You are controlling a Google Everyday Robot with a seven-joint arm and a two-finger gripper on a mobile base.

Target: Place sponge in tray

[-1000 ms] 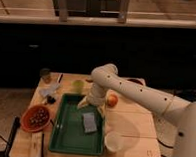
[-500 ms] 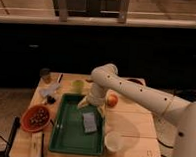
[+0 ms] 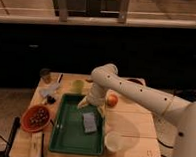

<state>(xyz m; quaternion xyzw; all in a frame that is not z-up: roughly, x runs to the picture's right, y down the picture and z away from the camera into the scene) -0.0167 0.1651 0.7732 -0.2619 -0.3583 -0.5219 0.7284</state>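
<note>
- I see the sponge (image 3: 90, 122), a grey-blue block, lying flat inside the green tray (image 3: 63, 133), on the tray's right half and a little above its middle.
- The tray sits lengthwise on the wooden table (image 3: 133, 130), running from near the table's middle down toward its front edge.
- The gripper (image 3: 91, 105) hangs just above the upper right part of the tray, right beside the sponge's far end. It does not touch the sponge, and the tool is open.
- The white arm (image 3: 140, 95) reaches in from the right side, bends at a rounded elbow above the table's back half, and drops down to the tray.
- An orange fruit (image 3: 112, 99) rests on the table just right of the gripper, outside the tray.
- A white cup (image 3: 112, 141) stands near the tray's lower right corner, just beside its rim.
- A yellow-green cup (image 3: 78, 85) stands behind the tray's far edge.
- A red bowl (image 3: 36, 117) holding dark, small pieces sits left of the tray, near the table's left edge.
- A dark cup (image 3: 45, 75) stands at the table's back left corner, with some pale and dark items I cannot make out lying just in front of it.
</note>
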